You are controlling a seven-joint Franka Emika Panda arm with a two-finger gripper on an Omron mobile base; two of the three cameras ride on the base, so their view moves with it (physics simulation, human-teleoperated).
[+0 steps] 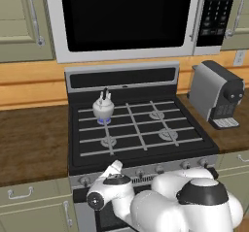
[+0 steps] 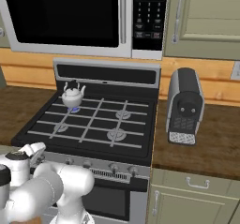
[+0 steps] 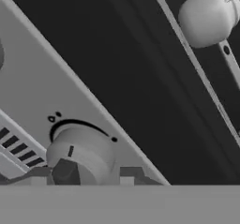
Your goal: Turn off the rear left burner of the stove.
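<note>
The stove (image 1: pixel 121 78) (image 2: pixel 107 73) stands under the microwave. On its cooktop the rear left burner (image 1: pixel 103 121) (image 2: pixel 72 109) glows blue beneath a small white kettle (image 1: pixel 103 107) (image 2: pixel 71 96) (image 3: pixel 206 17). My gripper (image 3: pixel 96 174) (image 1: pixel 115 167) is low at the left end of the stove's front panel. In the hand view a round grey knob (image 3: pixel 83 152) sits right in front of it. The fingertips (image 3: pixel 64 171) stand apart, one on each side of the knob's lower part. I cannot tell whether they touch it.
A row of further knobs (image 1: pixel 159 169) (image 2: pixel 114 167) runs along the front panel. A grey coffee machine (image 1: pixel 216 94) (image 2: pixel 183 106) stands on the wooden counter to the right. The microwave (image 1: pixel 126 17) (image 2: pixel 70 12) hangs above, with cabinets around it.
</note>
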